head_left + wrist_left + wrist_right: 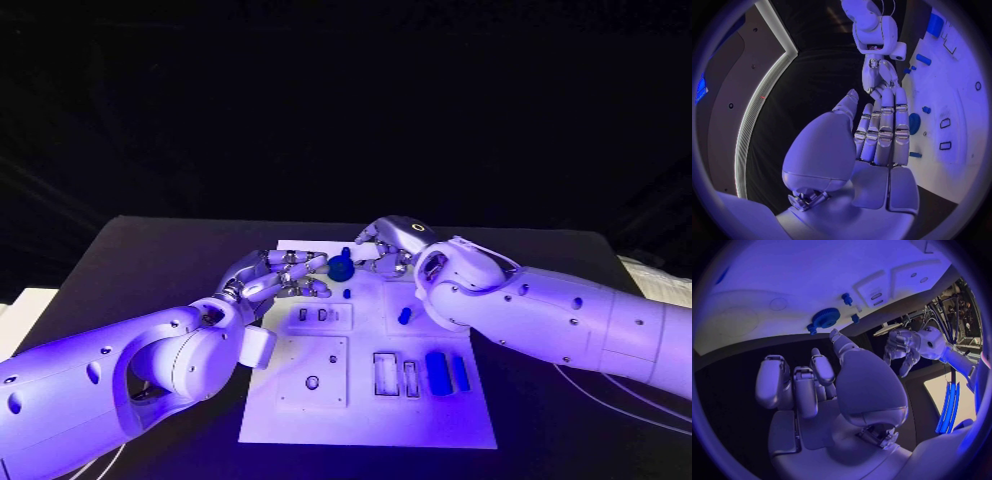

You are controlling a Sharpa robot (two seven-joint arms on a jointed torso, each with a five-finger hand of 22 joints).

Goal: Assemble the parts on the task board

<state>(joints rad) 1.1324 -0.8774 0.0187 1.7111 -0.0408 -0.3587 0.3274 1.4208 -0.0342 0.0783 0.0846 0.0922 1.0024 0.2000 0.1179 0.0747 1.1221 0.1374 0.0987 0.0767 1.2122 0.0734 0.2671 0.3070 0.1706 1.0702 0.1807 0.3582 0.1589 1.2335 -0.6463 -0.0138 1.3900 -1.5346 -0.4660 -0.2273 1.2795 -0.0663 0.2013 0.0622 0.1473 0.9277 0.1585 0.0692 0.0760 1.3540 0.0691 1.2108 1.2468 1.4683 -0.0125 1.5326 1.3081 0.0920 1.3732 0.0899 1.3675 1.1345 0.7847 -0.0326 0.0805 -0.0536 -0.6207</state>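
Both hands hover at the far end of the task board (368,420). Left hand (274,275) holds nothing, its fingers straight and close together; right hand (387,245) is loosely curled, also empty. Between their fingertips stands a blue gear (340,267) on the board. It looks small, rigid, light and smooth, likely slippery; pinching its toothed rim from opposite sides seems safest.

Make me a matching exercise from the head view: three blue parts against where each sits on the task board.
1. blue gear
2. long blue bar
3. small blue peg

A. near right part of the task board, beside empty slots
B. far end, between the left hand and the right hand
C. mid-board, close by the right forearm

Pairs: 1-B, 2-A, 3-C
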